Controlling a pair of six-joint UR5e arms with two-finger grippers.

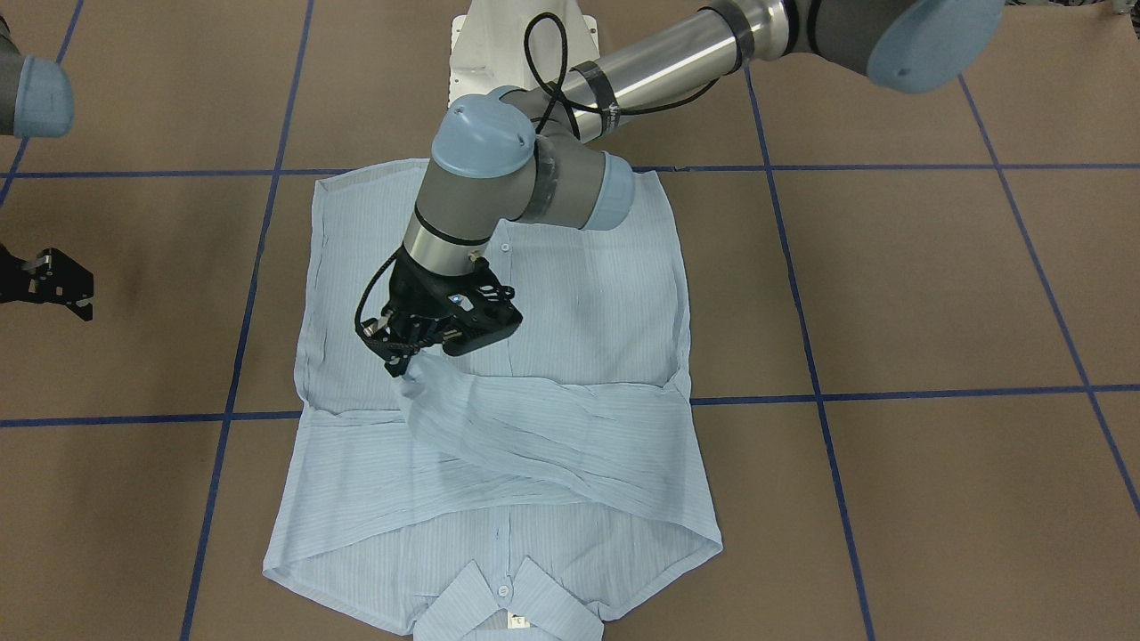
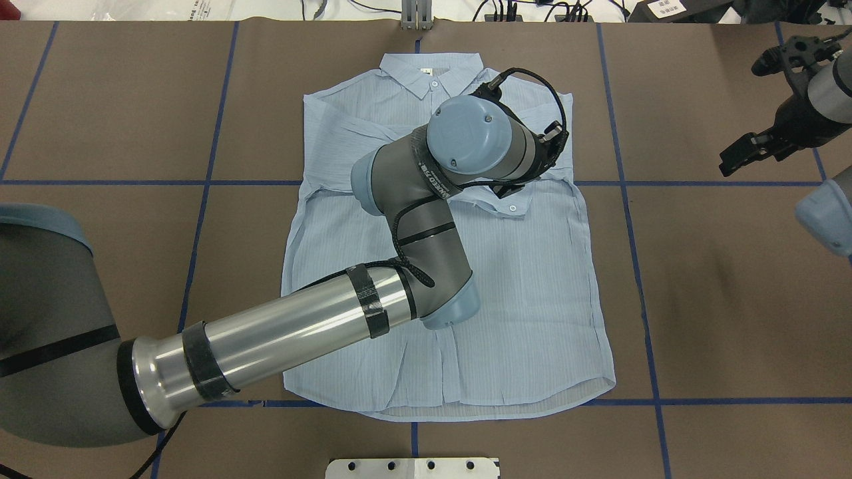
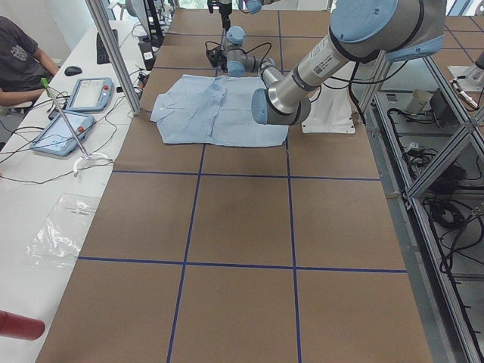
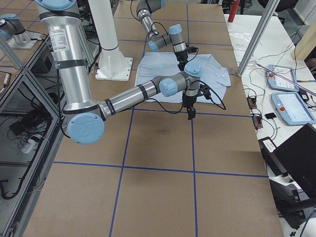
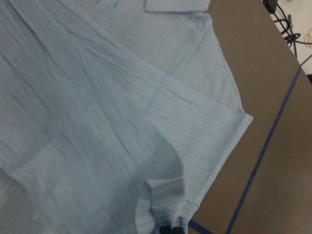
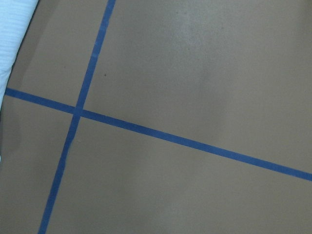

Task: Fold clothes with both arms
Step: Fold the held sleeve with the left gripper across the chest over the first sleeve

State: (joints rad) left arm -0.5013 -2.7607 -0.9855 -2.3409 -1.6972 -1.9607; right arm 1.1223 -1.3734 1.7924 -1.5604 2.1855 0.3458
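The pale blue striped shirt (image 1: 579, 303) (image 2: 532, 299) lies flat and face up on the brown table, its collar (image 1: 512, 605) toward the far side from the robot. One sleeve (image 1: 534, 436) is drawn across the chest. My left gripper (image 1: 401, 361) hangs over the shirt's middle, shut on the end of that sleeve. In the left wrist view the cuff (image 5: 165, 192) sits right at the closed left gripper (image 5: 170, 230). My right gripper (image 1: 76, 289) (image 2: 732, 159) hovers open over bare table beside the shirt, holding nothing. Only the shirt's edge (image 6: 9, 44) shows in the right wrist view.
Blue tape lines (image 1: 891, 392) grid the brown table. The white pedestal base (image 2: 413, 468) stands at the robot's edge. Beyond the far edge is a white desk with tablets (image 3: 91, 94) and a seated person (image 3: 19, 60). A red cylinder (image 3: 19, 325) lies there too.
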